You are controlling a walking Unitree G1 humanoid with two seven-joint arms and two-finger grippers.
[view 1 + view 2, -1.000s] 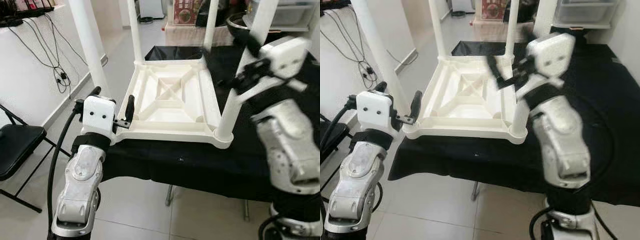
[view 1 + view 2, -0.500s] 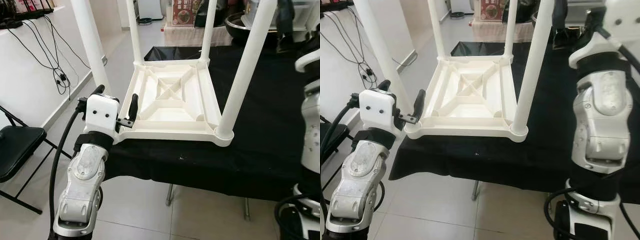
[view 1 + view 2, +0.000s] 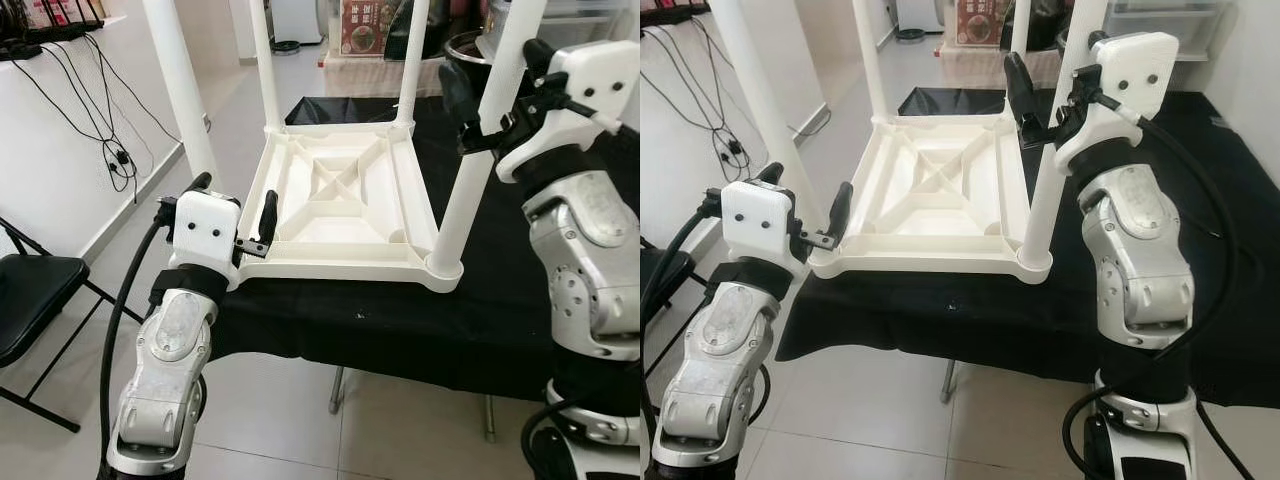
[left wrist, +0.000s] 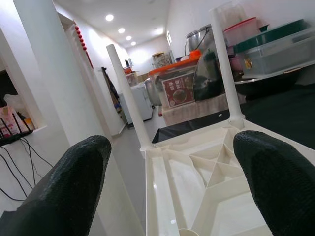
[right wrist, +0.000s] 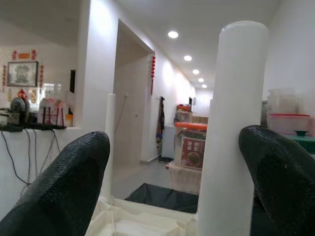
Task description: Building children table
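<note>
A white plastic children's table [image 3: 340, 190] lies upside down on a black-covered table [image 3: 400, 320], with its legs pointing up. My left gripper [image 3: 234, 195] is open at the near-left corner. Its fingers [image 4: 64, 187] stand on either side of the base of the near-left leg [image 3: 180, 90]. My right gripper [image 3: 490, 65] is open and held higher, with the near-right leg [image 3: 478, 150] between its two fingers [image 5: 74, 182]. In the right wrist view that leg [image 5: 231, 137] stands upright between the pads, and I see no contact.
A black folding chair [image 3: 30, 300] stands at the left on the tiled floor. Cables [image 3: 110, 140] hang down the white wall. Storage boxes and a metal pot [image 3: 465, 45] crowd the back, behind the black-covered table.
My right arm swung up and away from the near-right leg, then came back. Its open fingers now straddle that leg higher up. The left gripper and the white table have hardly moved.
</note>
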